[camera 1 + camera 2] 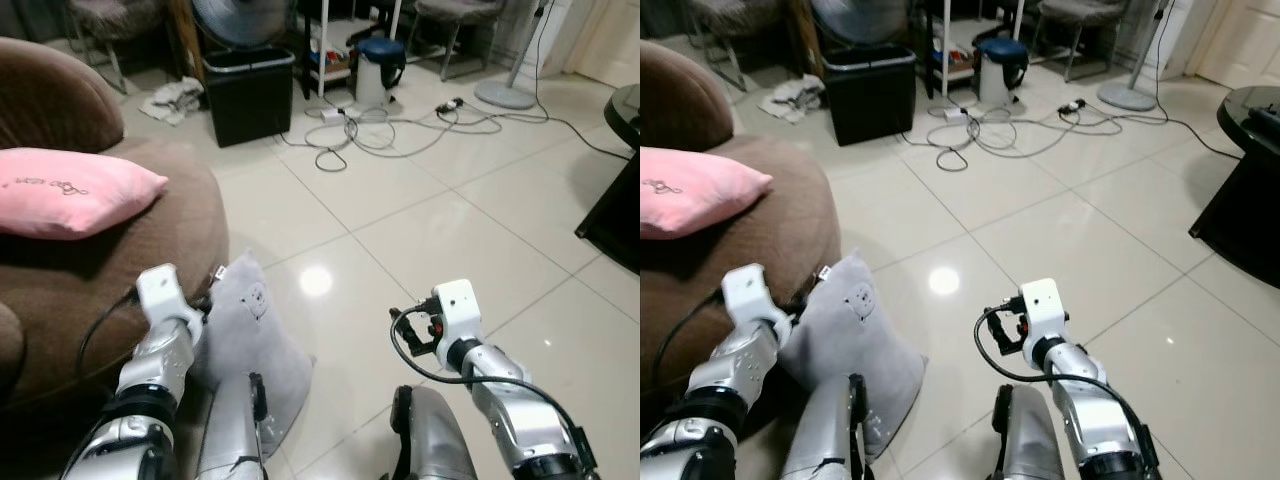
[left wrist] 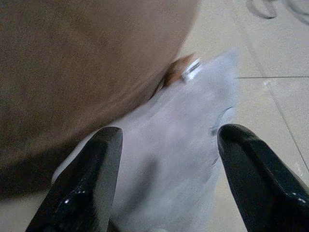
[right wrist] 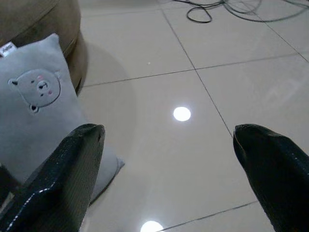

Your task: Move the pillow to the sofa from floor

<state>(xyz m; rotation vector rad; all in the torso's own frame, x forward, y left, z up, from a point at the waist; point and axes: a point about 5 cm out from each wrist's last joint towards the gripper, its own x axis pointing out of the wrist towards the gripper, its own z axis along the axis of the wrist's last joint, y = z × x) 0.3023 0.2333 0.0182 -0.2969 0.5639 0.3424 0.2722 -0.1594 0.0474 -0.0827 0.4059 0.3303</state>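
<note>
The grey pillow (image 1: 245, 345) stands on the tiled floor (image 1: 420, 240) at the lower left of the head views, leaning against the front of the brown sofa (image 1: 110, 270). Its lower edge is cut off there by the robot's own silver limbs at the frame's bottom. A small bear face is stitched on its front, clearest in the right wrist view, and a white tag (image 2: 191, 70) sits at its top corner; whatever is printed on the tag is too blurred to read.

The left gripper (image 2: 164, 183) is spread wide, one black finger either side of the pillow's upper part, not yet closed on it; the wrist view is smeared, so contact cannot be judged. The right gripper (image 3: 169, 179) is likewise open over bare floor, the pillow off to one side of it.

A pink cushion (image 1: 70, 190) lies on the sofa seat at the left edge, partly cropped; it carries a line of dark script too small to make out.

At the top of the frame stand a black bin (image 1: 250, 90), a tangle of cables (image 1: 390, 125) and a fan base (image 1: 505, 95), only the fan base's pole cut off. A dark piece of furniture (image 1: 615, 180) is cropped at the right edge.
</note>
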